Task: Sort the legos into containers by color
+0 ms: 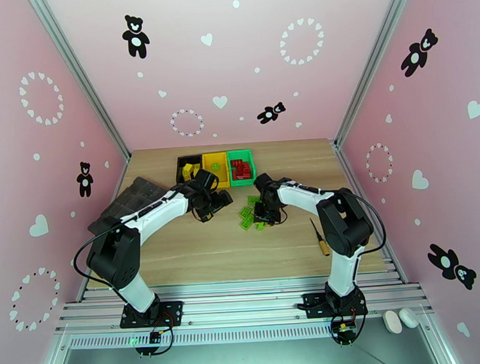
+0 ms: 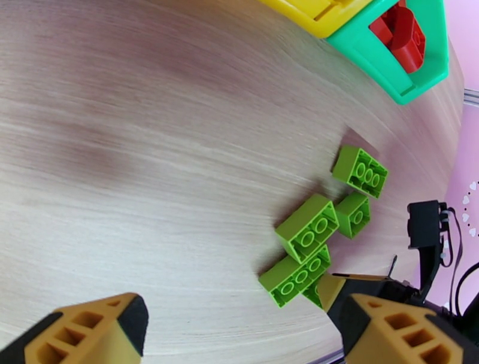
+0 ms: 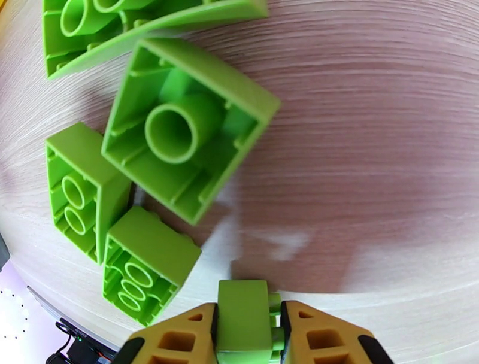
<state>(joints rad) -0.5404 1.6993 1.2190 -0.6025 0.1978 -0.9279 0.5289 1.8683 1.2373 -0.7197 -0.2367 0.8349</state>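
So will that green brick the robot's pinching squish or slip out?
Probably no squishing: the green brick shows straight edges while clamped in the right tool. The upturned bricks nearby are hollow underneath, so it's likely light. Smooth plastic might slip a little; flat sides shouldn't roll.

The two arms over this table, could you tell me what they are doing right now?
They are sorting lego bricks into bins by color. The right gripper is shut on a green brick, low over the table next to a cluster of loose green bricks. The left gripper is open and empty, hovering beside that cluster. Red bricks already lie in the green bin, and yellow bricks in the black bin.
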